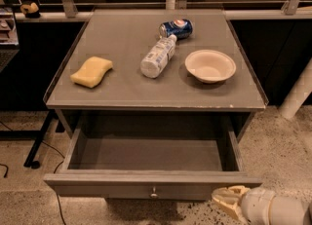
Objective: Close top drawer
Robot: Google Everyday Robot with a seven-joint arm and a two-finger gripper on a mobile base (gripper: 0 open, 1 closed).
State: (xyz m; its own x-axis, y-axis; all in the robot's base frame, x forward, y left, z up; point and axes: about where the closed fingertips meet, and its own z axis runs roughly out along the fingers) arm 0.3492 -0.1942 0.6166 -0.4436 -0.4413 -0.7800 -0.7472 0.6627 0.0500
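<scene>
The top drawer (146, 156) of the grey table stands pulled far out and its deep box is empty. Its flat front panel (122, 189) runs along the bottom of the view, with a small round metal knob (154, 193) at centre. My gripper (226, 200) comes in from the bottom right corner and sits right at the right end of the front panel, at panel height. Its cream fingers (229, 196) point left toward the panel. I cannot tell whether they touch it.
On the table top (122, 63) lie a yellow sponge (91, 71), a plastic bottle on its side (158, 56), a blue can on its side (176, 28) and a white bowl (210, 65). A white post (297, 95) stands at right. Cables lie on the floor at left.
</scene>
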